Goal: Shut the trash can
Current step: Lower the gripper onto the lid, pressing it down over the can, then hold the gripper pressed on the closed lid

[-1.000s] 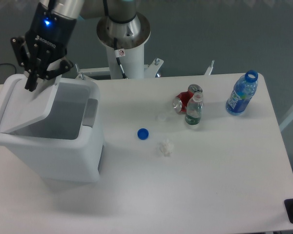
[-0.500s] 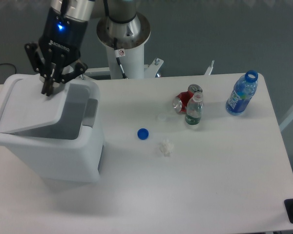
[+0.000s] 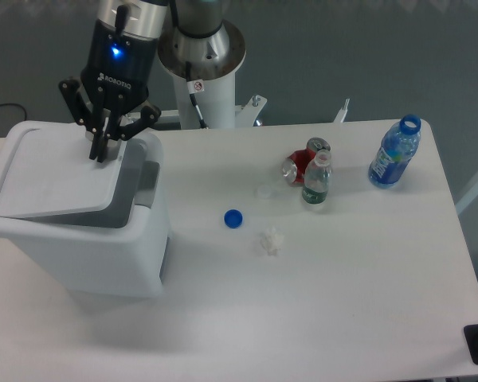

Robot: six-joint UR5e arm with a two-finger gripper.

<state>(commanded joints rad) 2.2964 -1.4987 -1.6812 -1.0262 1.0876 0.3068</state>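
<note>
Currently, the large white rectangular plastic trash can [image 3: 76, 231] is standing at the white table's [image 3: 342, 302] left end, its flat lid [image 3: 56, 179] lying nearly shut. The black gripper [image 3: 102, 148], marked ROBOTIQ, is pressing closed fingertips on the lid's far right edge.

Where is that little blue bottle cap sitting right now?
The blue cap lies loose on the white table near the middle of the camera view, between the trash can on the left and a crumpled paper scrap on its right.
</note>
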